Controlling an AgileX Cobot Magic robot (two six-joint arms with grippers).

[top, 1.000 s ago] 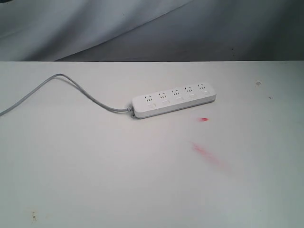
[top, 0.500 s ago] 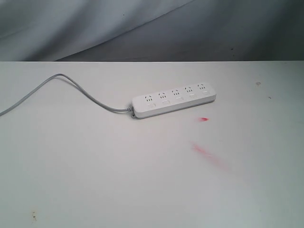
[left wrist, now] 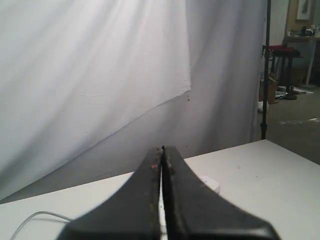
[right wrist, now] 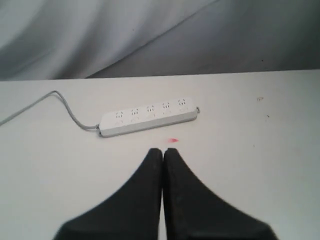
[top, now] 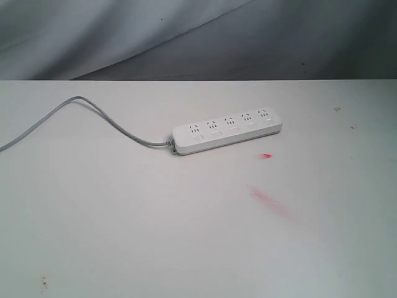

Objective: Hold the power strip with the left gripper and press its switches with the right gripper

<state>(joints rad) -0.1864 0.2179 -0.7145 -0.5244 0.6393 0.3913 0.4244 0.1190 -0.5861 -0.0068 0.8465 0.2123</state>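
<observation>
Nothing has moved across the exterior frames: strip, cord and marks sit in the same spots, and no arm has entered that view. Judgement: task not begun, approach phase at most.

Left gripper (left wrist: pixel 161 150): fingers pressed together, clenched on nothing, raised and pointed toward the backdrop. A sliver of white beside its fingers may be the strip's end, too little to be sure.

Right gripper (right wrist: pixel 162 151): also closed and empty, hovering well short of the power strip (right wrist: pixel 148 120), aimed roughly at its middle.

Power strip (top: pixel 227 135) lies flat, slightly right of frame centre, untouched, angled up to the right. Switches (top: pixel 234 130) run in a row along its near edge; on/off state unreadable. Grey cord (top: pixel 93 112) snakes off to the left edge.

White table (top: pixel 124 236): two red smears (top: pixel 268 202) lower right of the strip, a few dark specks. Grey draped cloth (top: pixel 186 37) fills the top. Left wrist view shows a black stand pole (left wrist: pixel 266 70) and cluttered room at upper right.
</observation>
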